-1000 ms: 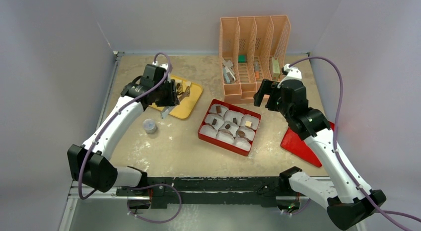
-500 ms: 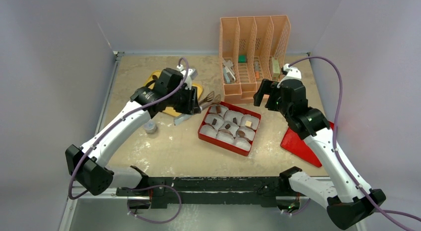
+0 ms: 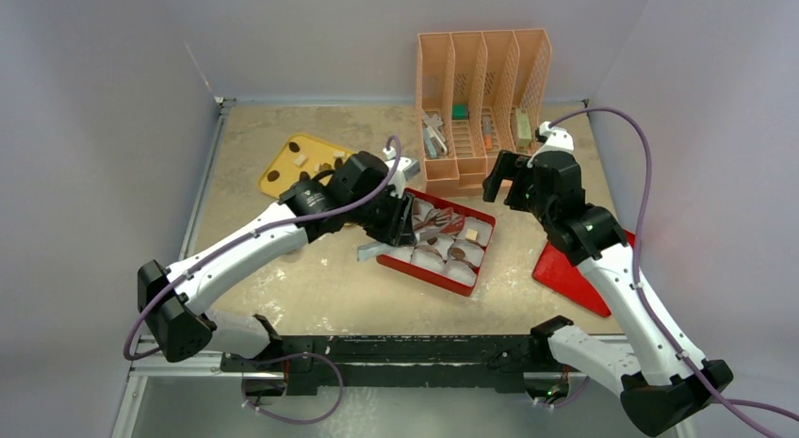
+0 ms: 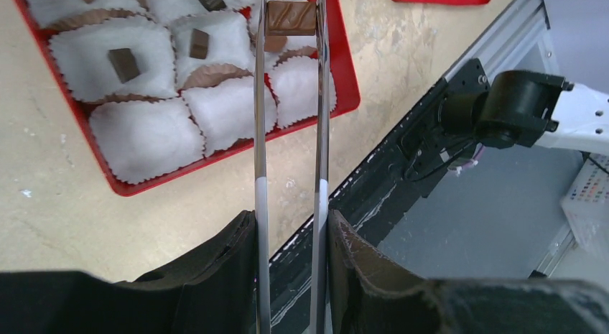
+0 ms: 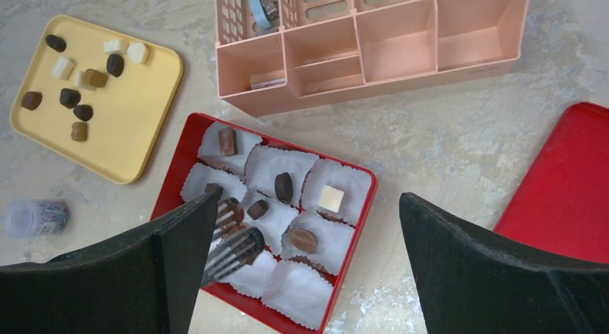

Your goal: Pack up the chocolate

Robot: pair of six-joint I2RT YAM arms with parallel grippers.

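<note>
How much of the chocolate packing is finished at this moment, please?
Done: about six paper cups in the red box already hold a piece. In hand: the left gripper holds tongs gripping a brown chocolate over the box. Left: three empty cups in one row, and about ten pieces on the yellow tray.

Open tabletop (image 3: 330, 297) before red box (image 3: 421, 273); peach organizer (image 3: 481, 89) just behind
</note>
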